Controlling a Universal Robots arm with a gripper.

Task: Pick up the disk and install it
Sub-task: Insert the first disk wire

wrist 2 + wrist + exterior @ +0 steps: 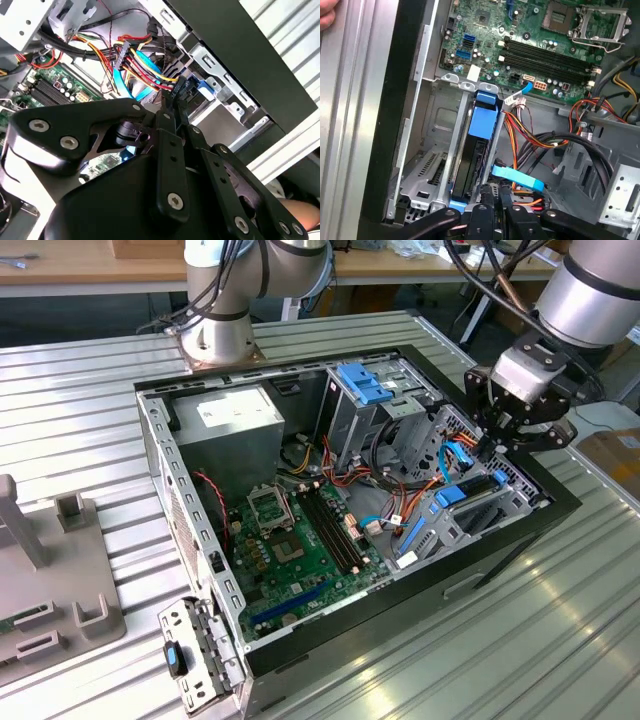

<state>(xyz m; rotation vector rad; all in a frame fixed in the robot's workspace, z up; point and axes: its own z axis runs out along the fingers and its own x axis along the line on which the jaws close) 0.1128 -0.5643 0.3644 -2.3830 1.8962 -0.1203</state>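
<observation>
- Much is cut off. In the exterior view a grey fixture block at 9 o'clock runs off the edge, and the links above the arm base at 11 o'clock leave the frame
- Inside the open computer case the disk sits at about 3 o'clock. It stands on edge in a drive bay and is mostly hidden by the bay's grey rails, so its blue carrier is the part that shows
- The arm's wrist reaches in from 1 o'clock and tilts downward, with the gripper at the bay's outer end, just above the disk
- The first wrist view looks along the bay. The disk stands slotted between the rails, reaching from the motherboard edge to the gripper
- The fingers are drawn narrow, tips nearly together. They seem to clasp something thin by the disk's end, most likely the black cable connector, though their own linkage hides the contact
- In the second wrist view the gripper tips are beside a bundle of orange, yellow and red cables, and the black linkage blocks what lies under them
</observation>
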